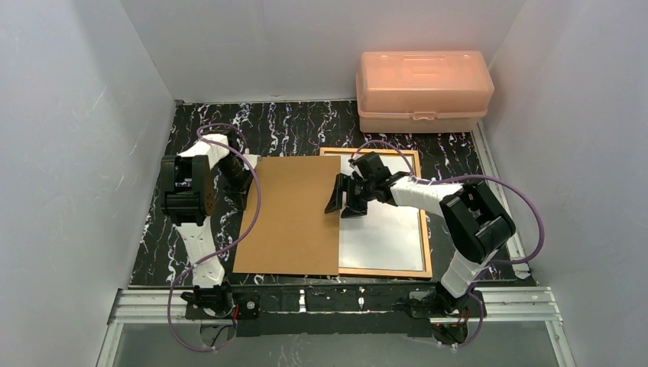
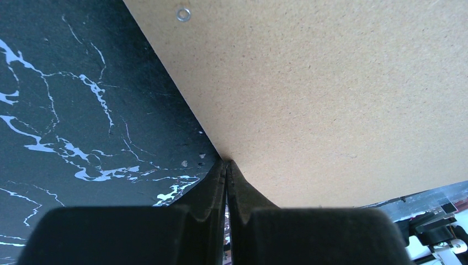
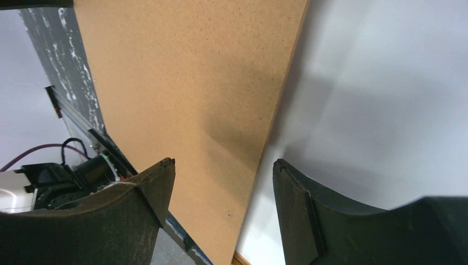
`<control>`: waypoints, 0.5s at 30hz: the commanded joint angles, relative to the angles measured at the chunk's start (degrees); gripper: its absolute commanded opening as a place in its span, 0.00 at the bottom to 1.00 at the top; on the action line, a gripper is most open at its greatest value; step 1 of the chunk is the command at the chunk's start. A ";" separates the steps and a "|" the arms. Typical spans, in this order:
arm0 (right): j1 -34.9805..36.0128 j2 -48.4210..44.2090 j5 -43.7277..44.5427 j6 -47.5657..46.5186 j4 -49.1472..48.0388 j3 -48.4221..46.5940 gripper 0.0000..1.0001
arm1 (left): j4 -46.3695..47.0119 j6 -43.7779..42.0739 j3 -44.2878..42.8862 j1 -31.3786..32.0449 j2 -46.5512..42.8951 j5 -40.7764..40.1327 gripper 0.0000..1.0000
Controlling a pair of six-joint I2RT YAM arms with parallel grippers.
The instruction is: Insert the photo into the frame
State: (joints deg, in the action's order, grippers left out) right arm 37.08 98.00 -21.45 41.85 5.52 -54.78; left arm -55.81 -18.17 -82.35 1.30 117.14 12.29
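The frame (image 1: 386,272), thin orange-brown wood, lies flat at the right of the mat. Inside it the photo (image 1: 386,237) lies with its plain white back (image 3: 386,110) up. A brown backing board (image 1: 290,214) lies left of it, and its right edge overlaps the frame's left side. My right gripper (image 1: 345,197) hovers open over that edge (image 3: 223,163), one finger above the board and the other above the white sheet, holding nothing. My left gripper (image 1: 246,200) is shut, its tips (image 2: 226,164) touching the board's left edge (image 2: 182,105), with nothing seen between them.
A pink plastic box (image 1: 422,90) stands at the back right, just behind the frame. White walls enclose the black marbled mat (image 1: 290,130) on three sides. A metal rail (image 1: 336,300) with both arm bases runs along the near edge.
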 commanded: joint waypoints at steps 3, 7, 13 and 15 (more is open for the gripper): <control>-0.25 1.25 -3.98 3.68 -8.15 0.03 0.71 | 0.62 0.31 0.61 0.91 0.89 2.87 0.00; -0.25 1.73 -5.75 5.27 -10.97 -0.64 0.68 | 0.62 0.55 0.61 0.94 1.01 3.42 0.00; -0.22 0.13 -10.14 9.93 -19.13 -0.34 0.60 | 0.94 0.60 0.96 1.06 1.08 4.11 0.00; -0.23 -1.04 -12.04 12.49 -23.82 0.29 0.58 | 1.17 0.69 1.05 1.02 1.17 4.35 0.00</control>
State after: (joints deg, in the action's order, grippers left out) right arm 35.62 99.70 -24.97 48.10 -1.50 -54.30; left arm -55.96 -18.02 -82.35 1.19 117.14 11.70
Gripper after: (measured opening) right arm 0.602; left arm 0.007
